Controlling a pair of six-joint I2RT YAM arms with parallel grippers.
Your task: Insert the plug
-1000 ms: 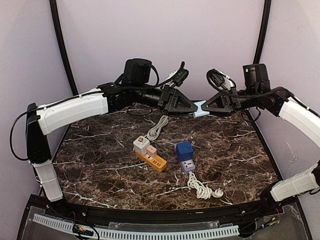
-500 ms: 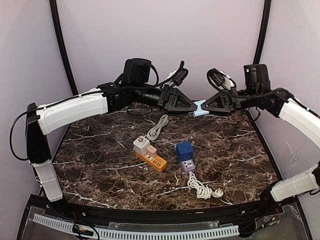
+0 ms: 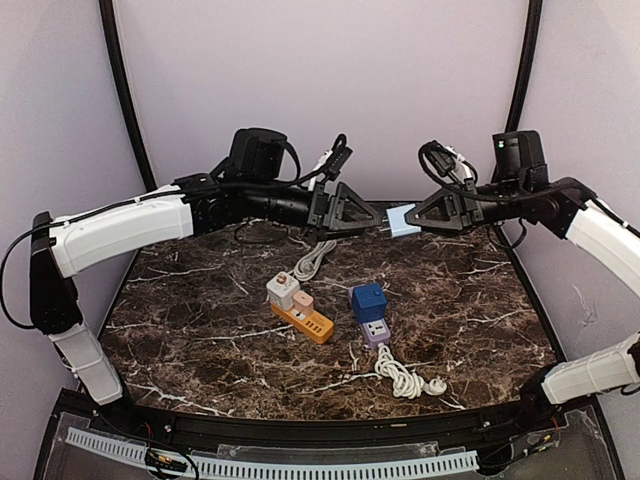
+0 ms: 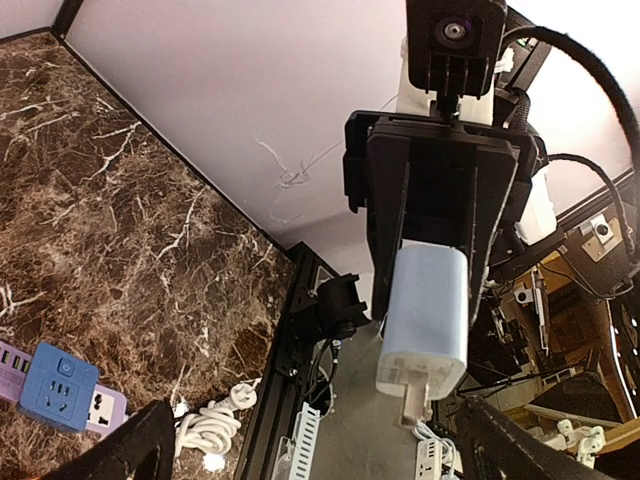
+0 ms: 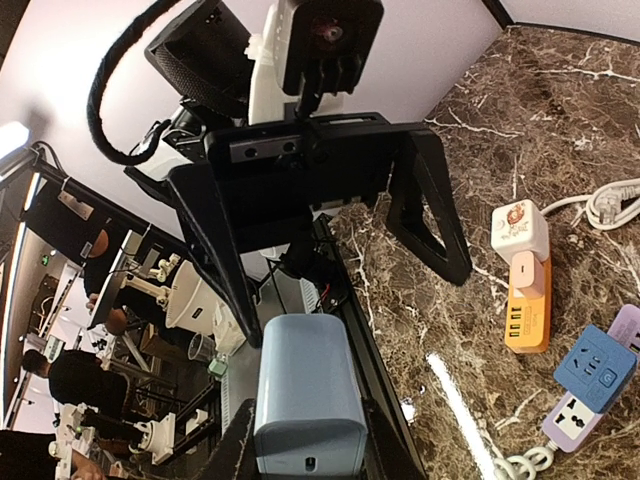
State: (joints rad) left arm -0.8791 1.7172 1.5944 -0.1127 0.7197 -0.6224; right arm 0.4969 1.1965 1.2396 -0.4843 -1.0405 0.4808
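Observation:
The plug (image 3: 399, 221) is a light blue adapter block held in the air over the far edge of the table. My right gripper (image 3: 416, 217) is shut on it; in the right wrist view the block (image 5: 305, 395) sits between the two dark fingers. My left gripper (image 3: 374, 215) faces it from the left, jaws wide open, a small gap away. In the left wrist view the plug (image 4: 426, 318) hangs prongs-down from the right gripper, between and beyond my open left fingertips (image 4: 135, 450). An orange power strip (image 3: 312, 323) and a purple power strip (image 3: 376, 332) lie mid-table.
A white and a pink adapter (image 3: 283, 289) sit in the orange strip, and a blue cube adapter (image 3: 368, 298) sits on the purple one. A coiled white cable (image 3: 405, 379) lies in front of the purple strip, and another cable (image 3: 315, 255) lies behind the orange one.
My left gripper has opened, let go of the plug and drawn back to the left. The right gripper keeps the plug and has stayed almost still.

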